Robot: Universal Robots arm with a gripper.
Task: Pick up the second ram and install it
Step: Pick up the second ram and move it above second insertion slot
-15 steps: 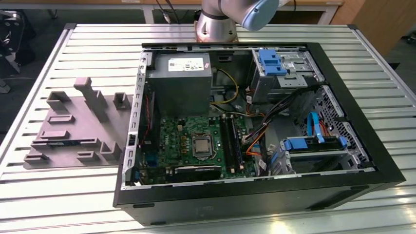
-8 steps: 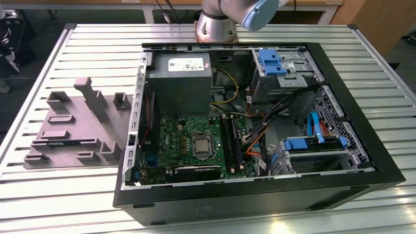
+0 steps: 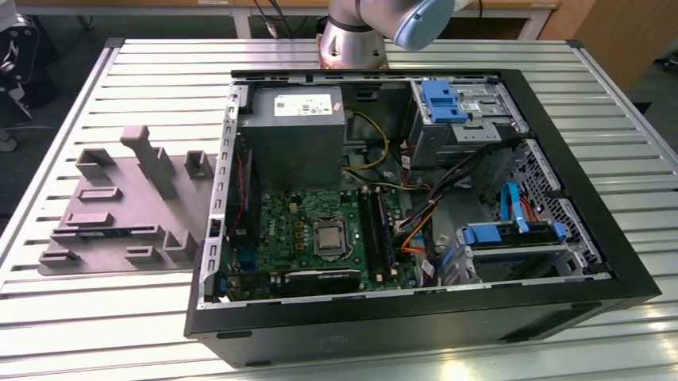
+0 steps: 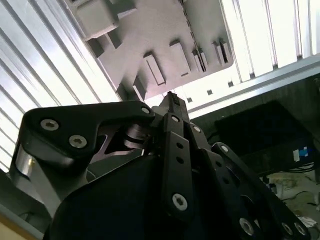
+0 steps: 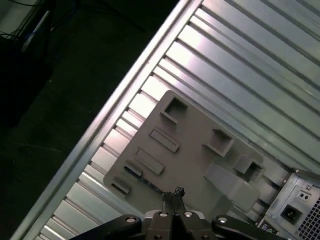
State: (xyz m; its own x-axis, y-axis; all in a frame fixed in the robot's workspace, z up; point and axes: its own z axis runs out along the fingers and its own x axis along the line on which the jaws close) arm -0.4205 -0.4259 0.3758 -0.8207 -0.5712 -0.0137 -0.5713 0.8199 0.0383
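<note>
I read the gripper (image 5: 173,194) as fingertips pressed together, empty, above the grey plastic tray with raised blocks (image 5: 192,125). The long, flat black ram stick (image 3: 111,232) lies in that tray.

The exterior view is looking steeply down on the grey tray (image 3: 127,210) and computer case (image 3: 424,317); both wrist views are facing this tray (image 5: 190,145) (image 4: 145,35) from high above.

Even overhead light, hard glare on bare metal.
Exterior view: aluminium table (image 3: 138,317) bright, computer case (image 3: 424,325) interior dim, soft shadows beside the grey tray (image 3: 117,214) blocks. Both wrist views: table slats wash out white, floor (image 5: 50,100) nearly black, gripper (image 4: 172,98) a dark silhouette.
</note>
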